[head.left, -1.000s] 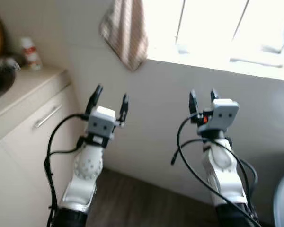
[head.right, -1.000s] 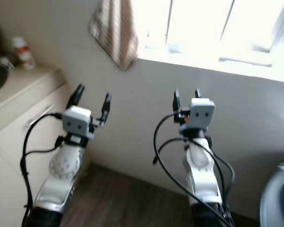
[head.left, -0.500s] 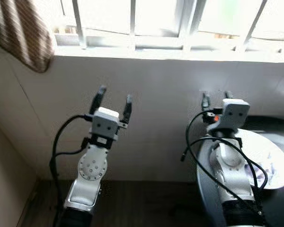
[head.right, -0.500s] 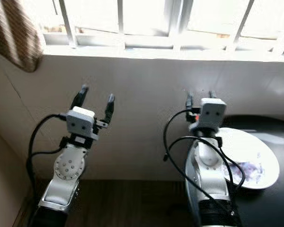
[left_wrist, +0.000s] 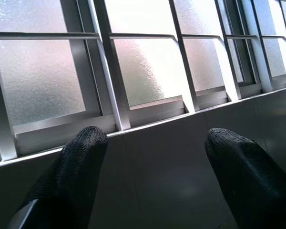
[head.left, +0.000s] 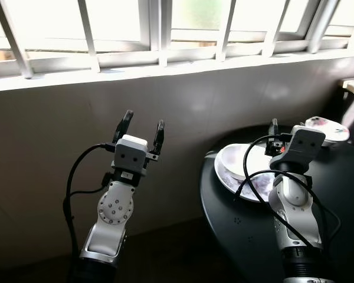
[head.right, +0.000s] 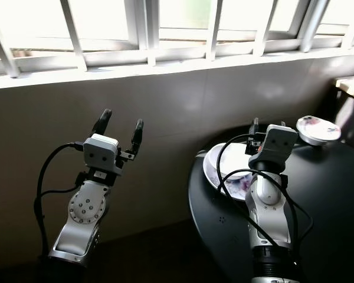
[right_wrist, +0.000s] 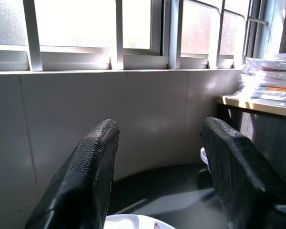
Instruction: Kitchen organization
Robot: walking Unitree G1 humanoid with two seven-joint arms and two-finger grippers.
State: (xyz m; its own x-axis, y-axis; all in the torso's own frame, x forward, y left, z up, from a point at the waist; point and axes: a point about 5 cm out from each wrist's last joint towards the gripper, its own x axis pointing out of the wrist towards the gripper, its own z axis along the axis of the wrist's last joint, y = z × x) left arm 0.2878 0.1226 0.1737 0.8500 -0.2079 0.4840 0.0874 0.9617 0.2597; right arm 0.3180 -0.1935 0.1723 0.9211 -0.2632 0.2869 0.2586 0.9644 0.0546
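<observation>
- While both arms are raised in front of a tiled wall point(head.left: 59, 147) under a barred window point(head.left: 165, 29), the left gripper point(head.left: 143, 126) hangs in open air at the left, its two black fingers spread wide and holding nothing.
- Seen from the left wrist, those fingertips point(left_wrist: 81, 157) frame the wall tiles, the sill and panes of frosted glass point(left_wrist: 148, 62), a texture that the head views wash out in the glare.
- Moving right, a round black table point(head.left: 253, 236) juts in from the lower right, its edge near the wall.
- On the table's far-left part sits a wide white plate point(head.left: 229, 180) with a purplish pattern, and a white bowl point(head.left: 239, 162) rests on it; both look empty.
- The right gripper point(head.right: 255, 127) is held over the table just above the plate and bowl, fingers parted and gripping nothing, its black cables looping down in front of the dishes.
- From the right wrist, the white rim of a dish point(right_wrist: 133, 222) shows below the spread fingers point(right_wrist: 86, 171), with the dark tabletop beyond.
- Farther right and toward the wall, a small patterned dish point(head.left: 327, 127) sits apart from the plate.
- At the far right, the right wrist view adds a wooden ledge point(right_wrist: 257, 106) carrying a stack of white packets point(right_wrist: 269, 78); the head views catch just a corner of that ledge.
</observation>
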